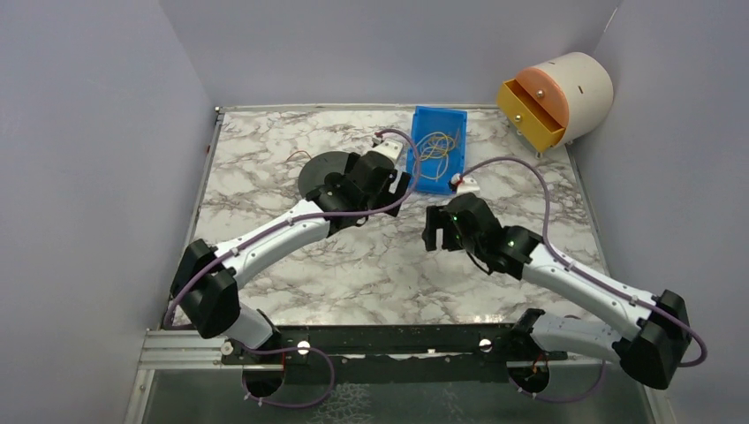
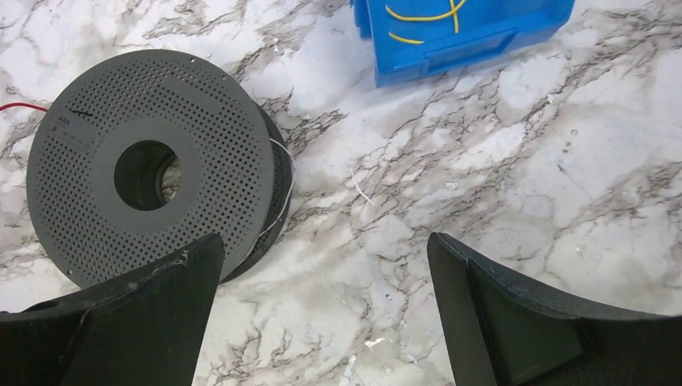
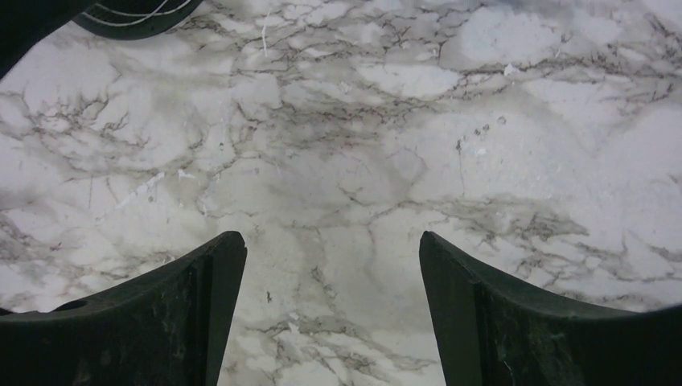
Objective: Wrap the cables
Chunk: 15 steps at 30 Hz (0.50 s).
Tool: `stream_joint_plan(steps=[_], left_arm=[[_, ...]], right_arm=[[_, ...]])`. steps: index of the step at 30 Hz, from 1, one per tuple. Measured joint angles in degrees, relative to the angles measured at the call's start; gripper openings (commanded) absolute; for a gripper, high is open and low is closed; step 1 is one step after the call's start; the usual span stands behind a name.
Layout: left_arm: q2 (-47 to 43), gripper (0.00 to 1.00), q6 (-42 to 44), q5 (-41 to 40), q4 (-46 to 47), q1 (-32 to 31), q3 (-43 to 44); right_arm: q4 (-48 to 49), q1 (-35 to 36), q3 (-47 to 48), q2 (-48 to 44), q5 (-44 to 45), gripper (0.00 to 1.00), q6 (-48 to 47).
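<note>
Left gripper [image 2: 323,241] stands wide open and empty just beside the perforated grey spool [image 2: 153,161], right gripper [image 3: 331,237] likewise open over the marble table [image 3: 482,121], a red cable [image 2: 20,106] at the spool's edge, yellow strands [image 2: 426,16] in the blue bin [image 2: 474,44]: wrapping judged already begun, next needing a fine pinch on one strand.

The table [image 1: 353,265] has a smooth, marble-patterned top with a faint sheen. The spool [image 2: 209,153] is matt grey plastic, punched all over with fine holes. The bin [image 2: 474,44] is smooth blue plastic, slightly glossy. The left fingers [image 2: 153,314] are matt black plastic with a grainy, scuffed edge. The right fingers [image 3: 515,322] look the same, scratched and dusty. The rail [image 1: 177,349] at the near edge is bare, brushed metal. The walls [image 1: 88,132] are flat and matt.
</note>
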Motion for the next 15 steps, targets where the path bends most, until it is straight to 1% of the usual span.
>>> stream_joint_plan(steps=[2, 5, 8, 10, 12, 15], left_arm=[[-2.12, 0.99, -0.2, 3.43, -1.33, 1.36, 0.15], [-4.22, 0.99, -0.13, 8.11, -3.32, 4.28, 0.87], [-5.62, 0.99, 0.02, 12.66, -4.44, 8.39, 1.07], [-6.45, 0.99, -0.24, 15.58, -5.44, 11.72, 1.05], [-7.63, 0.99, -0.74, 18.21, -5.73, 15.39, 0.44], [-9.79, 0.99, -1.97, 20.02, -5.88, 19.78, -1.44]], right_arm=[[0.07, -2.16, 2.58, 4.13, -2.1, 0.9, -1.51], [0.15, -8.17, 5.53, 9.55, -5.77, 0.95, -3.26], [0.09, -15.08, 6.75, 12.48, -9.79, 0.99, -4.31], [-0.39, -19.1, 7.69, 13.46, -11.74, 1.0, -4.44], [-0.74, -21.59, 9.07, 13.79, -12.15, 1.0, -4.46], [-2.47, -22.25, 12.92, 13.77, -12.07, 1.0, -4.44]])
